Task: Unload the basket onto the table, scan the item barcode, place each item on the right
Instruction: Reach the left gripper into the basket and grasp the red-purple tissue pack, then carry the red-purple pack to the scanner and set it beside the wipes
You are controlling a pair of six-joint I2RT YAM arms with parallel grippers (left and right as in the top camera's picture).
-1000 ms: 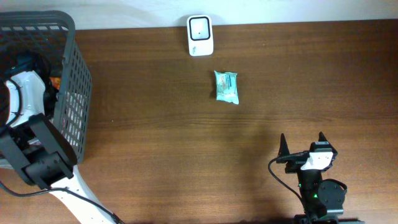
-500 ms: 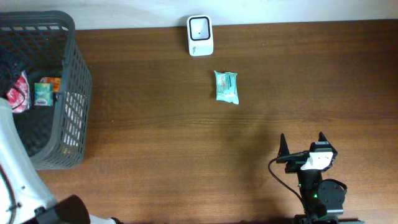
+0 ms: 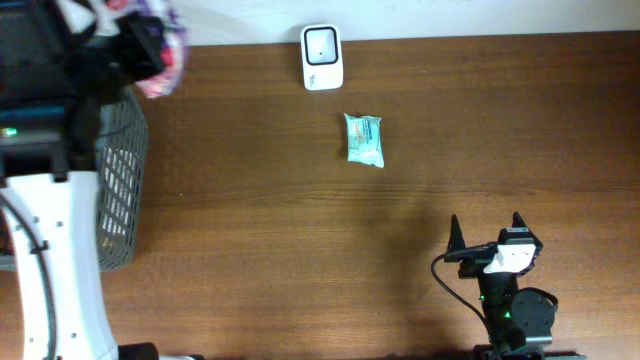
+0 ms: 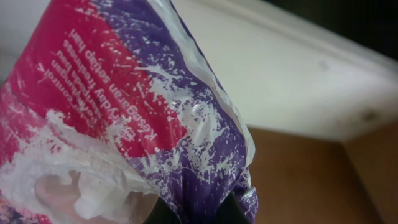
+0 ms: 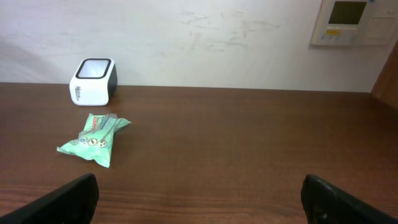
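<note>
Left gripper holds the item aloft, well left of the scanner; right gripper idle, jaws wide

Left gripper (image 3: 138, 48) clamped on a pink-and-purple packet (image 3: 160, 52), raised about level with the white scanner (image 3: 322, 57) and well to its left, near the back edge of the table (image 3: 300, 250); in the left wrist view the crinkled packet fills most of the frame, white lettering on its pink face; grey basket (image 3: 125, 170) stands left of the scanner and nearer the front, partly under the left arm; green packet (image 3: 364, 138) lies flat just in front of the scanner, slightly to its right, not touching it; right gripper (image 3: 486, 228) sits well in front of the scanner and to its right, fingers spread wide with nothing between them; its wrist view faces the scanner and the green packet
</note>
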